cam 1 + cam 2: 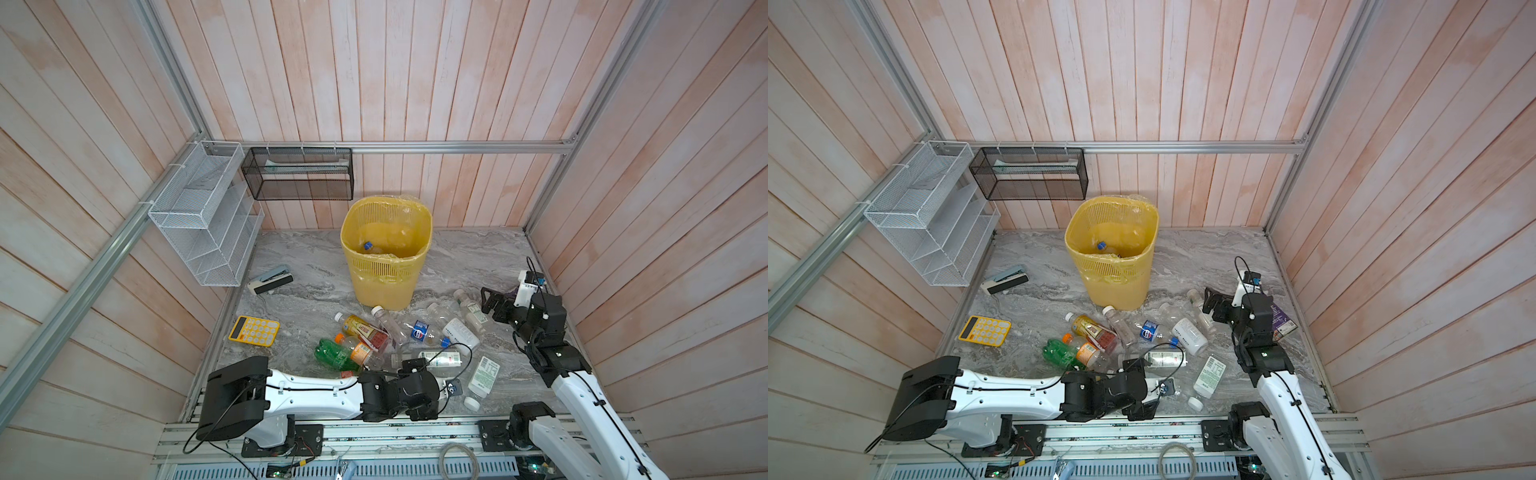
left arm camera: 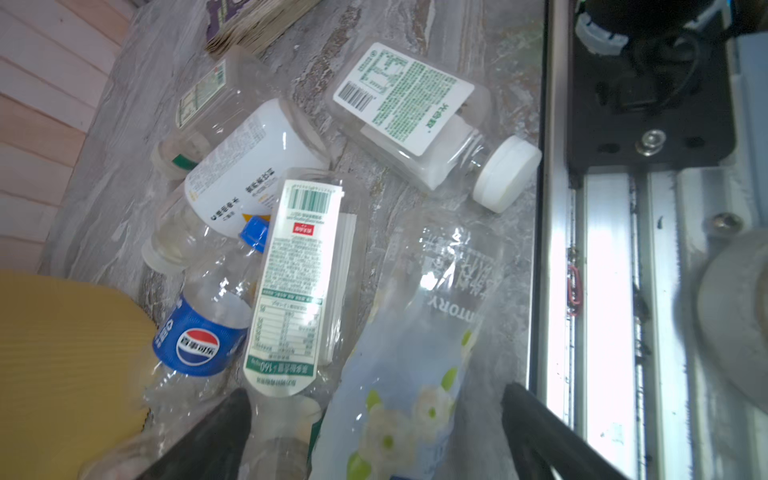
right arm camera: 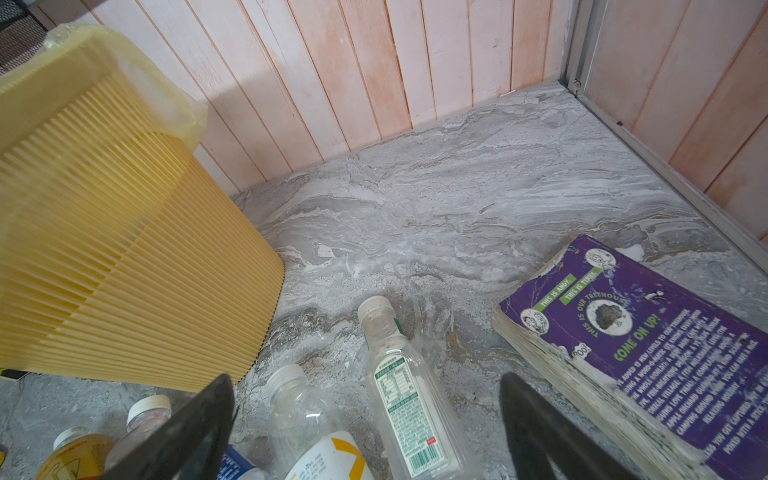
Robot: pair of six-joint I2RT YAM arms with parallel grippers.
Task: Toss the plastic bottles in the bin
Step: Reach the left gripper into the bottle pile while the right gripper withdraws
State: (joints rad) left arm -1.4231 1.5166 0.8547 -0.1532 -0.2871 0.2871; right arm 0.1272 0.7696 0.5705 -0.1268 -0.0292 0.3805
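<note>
Marbled grey desk (image 1: 478, 257), plank walls on 3 sides. I see the bin (image 1: 382, 286) standing toward the far edge with 1 blue-capped bottle (image 1: 369, 247) inside. The plastic bottles (image 1: 419, 331) lie heaped between the bin and the near edge. My left hand (image 2: 376, 392) is spread wide, 2 bottles showing between its fingers. My right hand (image 3: 365, 378) is spread too, a purple book (image 3: 648, 353) just beside it. Open desk runs from the bin to the far right corner.

Soft, even light; planks (image 1: 124, 124) bow at the edges of both top views. By my left wrist the bin (image 2: 62, 353) blurs, perhaps motion; the rail (image 2: 602, 291) glares.
</note>
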